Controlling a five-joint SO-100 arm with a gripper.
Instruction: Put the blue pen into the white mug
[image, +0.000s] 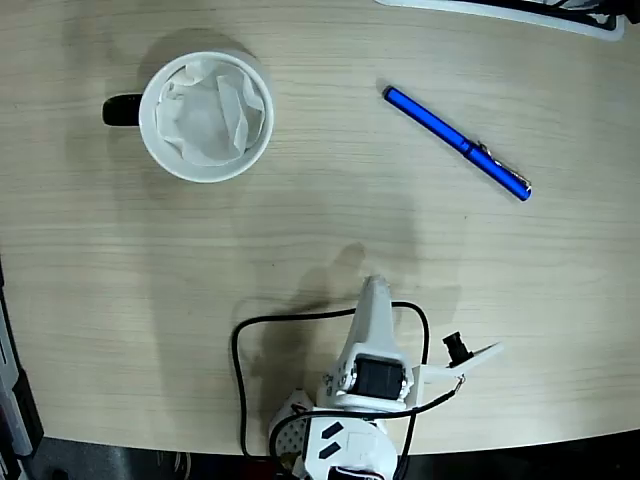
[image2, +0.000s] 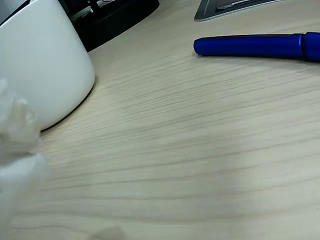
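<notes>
Fixed view: crumpled paper fills the white mug (image: 206, 116); blue pen (image: 457, 143) lies well apart on the bench (image: 320, 230). Wrist view: mug exterior and blue pen. Gripper (image: 373, 290) opening indeterminate, holding nothing visible.

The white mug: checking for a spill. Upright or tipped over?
Upright: the white mug shows its round mouth to the overhead fixed view, crumpled paper inside.

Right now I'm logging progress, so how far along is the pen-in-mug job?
Nothing looks done yet. The blue pen lies flat on the table at upper right in the fixed view, well apart from the white mug, which holds only crumpled paper. Nothing is in hand: the arm sits folded near the bottom edge, away from both. Reaching, gripping, carrying and dropping the pen in all remain.
</notes>
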